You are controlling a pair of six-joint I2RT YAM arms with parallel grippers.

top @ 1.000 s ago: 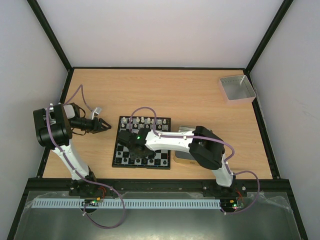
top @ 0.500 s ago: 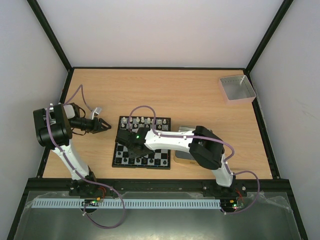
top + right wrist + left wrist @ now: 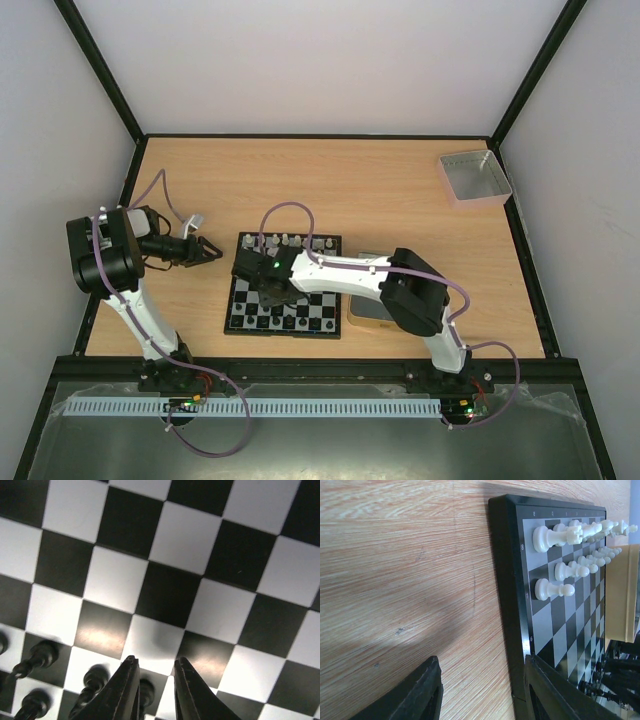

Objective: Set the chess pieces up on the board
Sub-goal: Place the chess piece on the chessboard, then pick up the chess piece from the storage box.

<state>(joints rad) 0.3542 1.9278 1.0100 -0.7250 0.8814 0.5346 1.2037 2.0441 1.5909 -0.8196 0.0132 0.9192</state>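
Board (image 3: pixel 300 318) mid-table; pieces (image 3: pixel 288 240) on its far and near rows; tin (image 3: pixel 362 318) just beside, right; tray (image 3: pixel 474 178) far-right corner.

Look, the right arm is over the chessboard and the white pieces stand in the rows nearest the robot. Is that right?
Not quite. The right gripper is over the board, but the white pieces stand in the rows farthest from the robot, along the far edge. The top external view shows it.
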